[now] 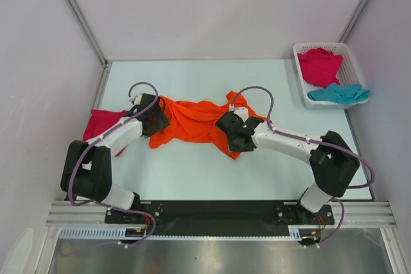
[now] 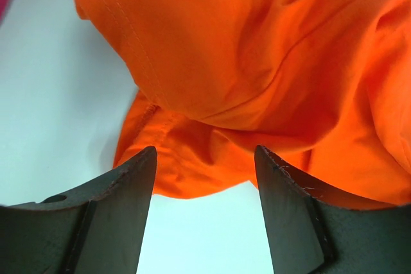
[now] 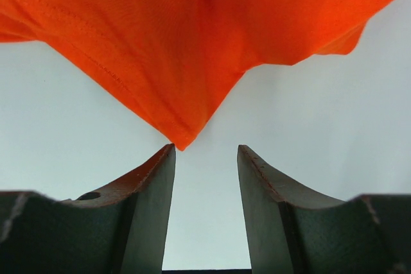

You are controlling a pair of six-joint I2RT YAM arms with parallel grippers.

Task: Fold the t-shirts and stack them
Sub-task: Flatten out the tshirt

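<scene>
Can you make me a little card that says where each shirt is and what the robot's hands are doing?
orange t-shirt: crumpled in the middle of the table, unfolded
pink t-shirt: on the table's left side
basket: back right corner, holding another pink t-shirt and a teal t-shirt
left gripper: open, at the orange t-shirt's left end
right gripper: open, at its right end

Crumpled orange cloth t-shirt [image 1: 192, 120] lies mid-table, spread left to right on the pale flat table [image 1: 192, 171]. Left gripper [image 1: 156, 115] at its left end; right gripper [image 1: 232, 131] at its near right edge. Magenta cloth t-shirt [image 1: 103, 122] just left of it, partly under the left arm. White plastic lattice basket [image 1: 352, 67] in the far right corner. Inside: second magenta t-shirt [image 1: 319, 65] behind, teal cloth t-shirt [image 1: 337, 94] in front, over the near rim.
</scene>
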